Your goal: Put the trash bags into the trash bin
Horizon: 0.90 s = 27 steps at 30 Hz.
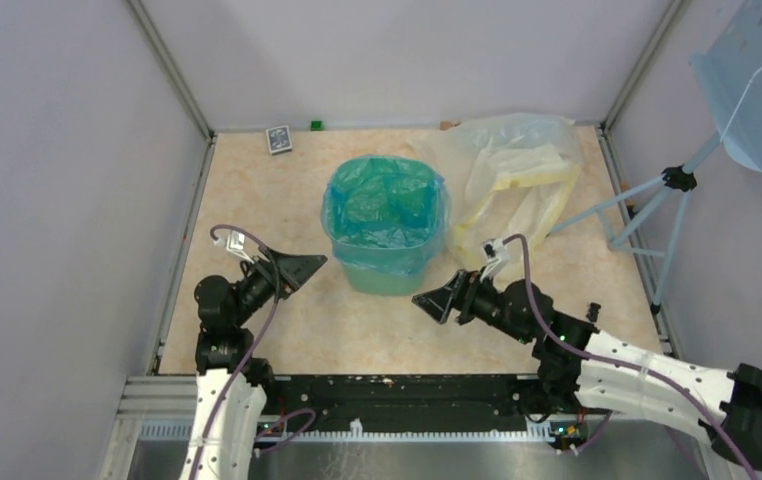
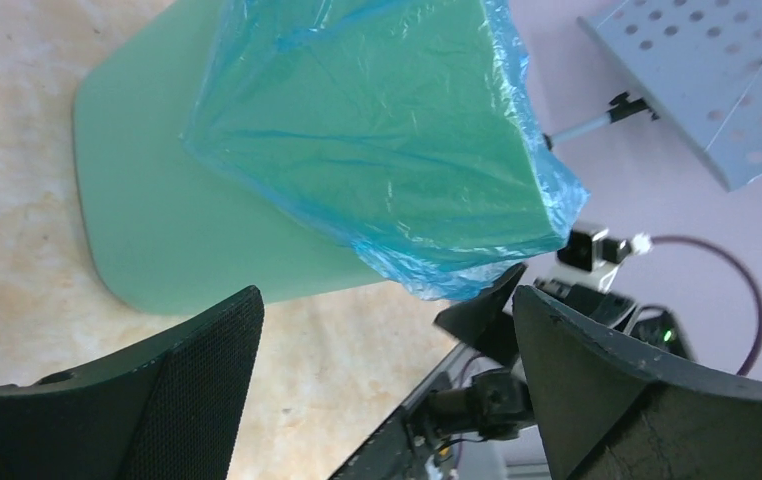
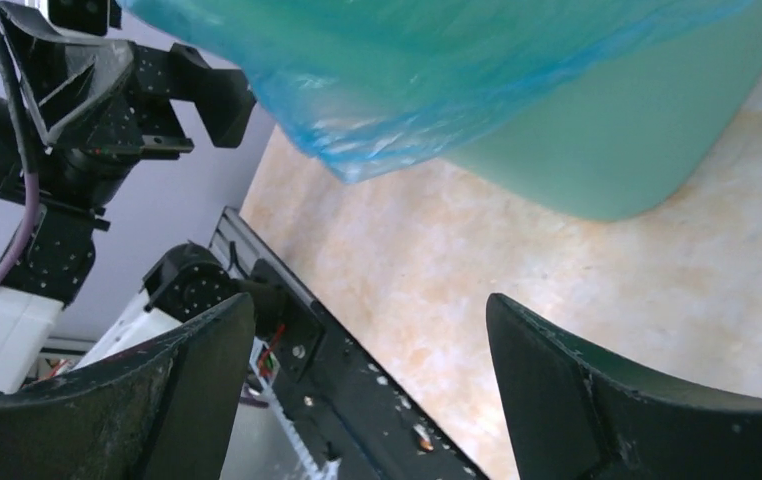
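Observation:
The mint-green trash bin (image 1: 389,277) stands upright mid-table. The blue trash bag (image 1: 385,205) lines its inside and drapes over its rim on all sides. In the left wrist view the bin (image 2: 187,240) and the bag (image 2: 407,150) fill the upper frame. In the right wrist view the bag's hem (image 3: 397,90) hangs over the bin (image 3: 637,130). My left gripper (image 1: 315,264) is open and empty just left of the bin, clear of it. My right gripper (image 1: 427,302) is open and empty just right of the bin's base, clear of it.
A larger clear, yellow-banded plastic bag (image 1: 517,175) lies crumpled right of the bin at the back. A small card deck (image 1: 278,139) and a green block (image 1: 316,125) lie by the back wall. A tripod stand (image 1: 657,200) with a perforated plate stands at the right edge.

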Available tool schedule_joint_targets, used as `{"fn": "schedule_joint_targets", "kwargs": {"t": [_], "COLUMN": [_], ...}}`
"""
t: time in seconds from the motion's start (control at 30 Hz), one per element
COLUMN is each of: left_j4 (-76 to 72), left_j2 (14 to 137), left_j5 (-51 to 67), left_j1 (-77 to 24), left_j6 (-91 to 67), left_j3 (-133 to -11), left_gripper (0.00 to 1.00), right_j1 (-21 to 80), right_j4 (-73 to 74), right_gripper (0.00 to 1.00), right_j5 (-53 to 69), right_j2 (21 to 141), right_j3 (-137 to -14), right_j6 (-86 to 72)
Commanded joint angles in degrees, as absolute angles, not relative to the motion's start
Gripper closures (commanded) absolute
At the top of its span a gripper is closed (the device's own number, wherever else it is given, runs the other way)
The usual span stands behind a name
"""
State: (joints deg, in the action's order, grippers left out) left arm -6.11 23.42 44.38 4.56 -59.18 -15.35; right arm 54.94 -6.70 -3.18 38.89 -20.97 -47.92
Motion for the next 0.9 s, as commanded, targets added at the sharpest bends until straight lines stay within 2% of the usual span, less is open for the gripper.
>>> {"fn": "schedule_joint_targets", "kwargs": {"t": [0.0,0.17,0.27,0.4,0.6,0.87], "left_j4": [-7.31,-8.81,-11.10,-11.01,-15.28,-22.08], "left_j2": [19.58,19.90,24.53,26.97,27.69,37.17], "left_j5": [39.64,32.81,28.49,22.68,18.84,18.61], "left_j1": [2.28,-5.75,-12.83,-19.62,-21.93,-21.92], "left_j6": [-69.03,-71.36,-71.86,-71.34,-74.42,-74.42], "left_j3": [-14.34,-12.68,-12.61,-13.68,-10.23,-10.69], "left_gripper": [0.01,0.01,0.02,0.04,0.06,0.06], "right_j1": [66.12,69.26,69.35,69.35,69.26,68.11], "right_j4": [-17.96,-20.11,-24.36,-21.55,-18.36,-14.29], "right_gripper": [0.15,0.14,0.15,0.16,0.16,0.23], "right_j5": [-27.16,-33.60,-35.86,-38.48,-40.30,-41.47], "right_j2": [44.93,55.92,57.82,57.64,57.23,59.79], "right_j3": [-21.63,-27.43,-27.80,-30.09,-31.36,-33.66], "right_j6": [-56.41,-62.94,-64.09,-62.84,-62.60,-64.08]}}
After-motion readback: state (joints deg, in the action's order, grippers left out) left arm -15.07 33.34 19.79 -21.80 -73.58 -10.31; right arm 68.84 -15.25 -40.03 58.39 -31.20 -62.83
